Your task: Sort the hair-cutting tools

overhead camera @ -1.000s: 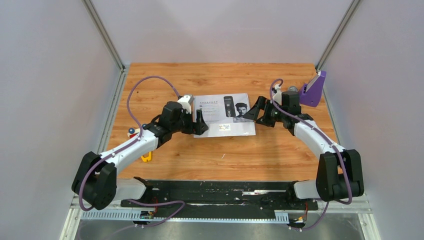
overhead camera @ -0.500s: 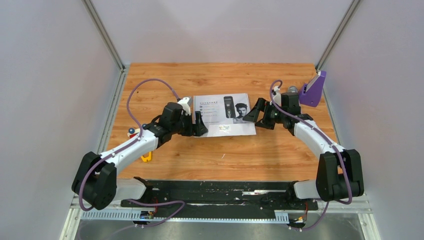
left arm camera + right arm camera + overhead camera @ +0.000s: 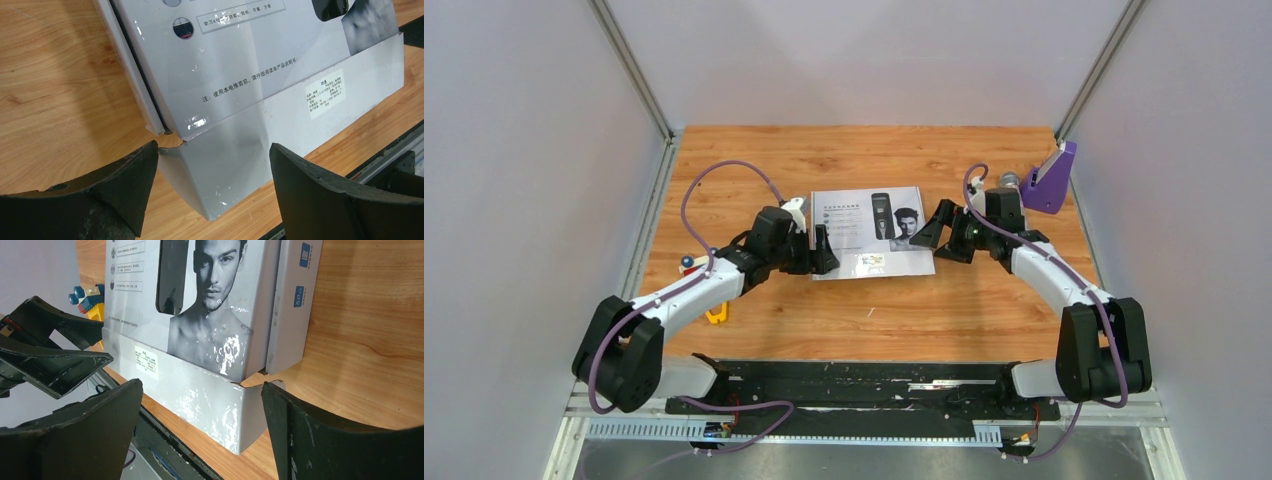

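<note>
A flat grey cardboard box (image 3: 869,230), printed with a clipper and a man's face, lies in the middle of the wooden table. The hair-cutting tools themselves are out of view. My left gripper (image 3: 824,252) is open at the box's near-left corner (image 3: 220,200), which sits between its fingers (image 3: 214,150) without being pinched. My right gripper (image 3: 942,232) is open around the near-right corner (image 3: 235,430), with a finger (image 3: 201,386) on each side of it. The box's near flap (image 3: 320,95) hangs slightly loose at both corners.
A purple block (image 3: 1050,178) and a glittery silver cylinder (image 3: 1010,180) stand at the back right. A yellow plastic piece (image 3: 716,315) and a small red-and-blue toy (image 3: 687,264) lie under the left forearm. A black rail (image 3: 864,378) runs along the near edge.
Both grippers have shifted slightly toward the near edge along the box's sides, settling at its front corners. The jaws stay wide and the box has barely moved.
</note>
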Controlling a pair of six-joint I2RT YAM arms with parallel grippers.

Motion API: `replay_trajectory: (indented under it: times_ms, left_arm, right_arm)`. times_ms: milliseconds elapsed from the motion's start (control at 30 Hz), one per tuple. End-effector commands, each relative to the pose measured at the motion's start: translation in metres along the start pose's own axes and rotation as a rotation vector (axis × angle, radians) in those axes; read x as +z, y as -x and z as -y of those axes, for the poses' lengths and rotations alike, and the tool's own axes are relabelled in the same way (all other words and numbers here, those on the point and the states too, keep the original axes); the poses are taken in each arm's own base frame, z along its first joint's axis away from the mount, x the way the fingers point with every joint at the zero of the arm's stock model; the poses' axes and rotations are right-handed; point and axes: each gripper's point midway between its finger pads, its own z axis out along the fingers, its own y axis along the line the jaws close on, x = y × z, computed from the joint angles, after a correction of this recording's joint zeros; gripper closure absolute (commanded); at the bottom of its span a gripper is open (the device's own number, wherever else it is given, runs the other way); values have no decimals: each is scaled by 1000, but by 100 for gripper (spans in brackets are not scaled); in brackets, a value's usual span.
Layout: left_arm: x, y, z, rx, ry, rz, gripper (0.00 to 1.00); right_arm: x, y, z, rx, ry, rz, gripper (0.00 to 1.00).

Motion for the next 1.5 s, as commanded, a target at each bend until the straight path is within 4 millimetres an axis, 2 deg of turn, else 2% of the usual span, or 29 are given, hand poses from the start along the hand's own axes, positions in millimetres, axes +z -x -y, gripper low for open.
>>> replay_trajectory:
  times_ms: [0, 400, 700, 1033, 1467]
  left_arm:
    - [-2, 0, 2, -20, 2, 10, 10]
    - [-6, 1, 17, -70, -59, -2, 11]
    - [-2, -6, 7, -70, -23, -15, 10]
    - [5, -13, 3, -90, -21, -31, 10]
    - [-7, -3, 30, -136, -122, -25, 12]
  right_arm:
    - [-1, -2, -5, 21, 20, 1, 8]
    - [-2, -7, -15, 115, 49, -37, 9]
    - [4, -7, 4, 96, -22, -24, 8]
    - [10, -10, 9, 94, -16, -34, 8]
    - [2, -6, -10, 111, 40, -39, 9]
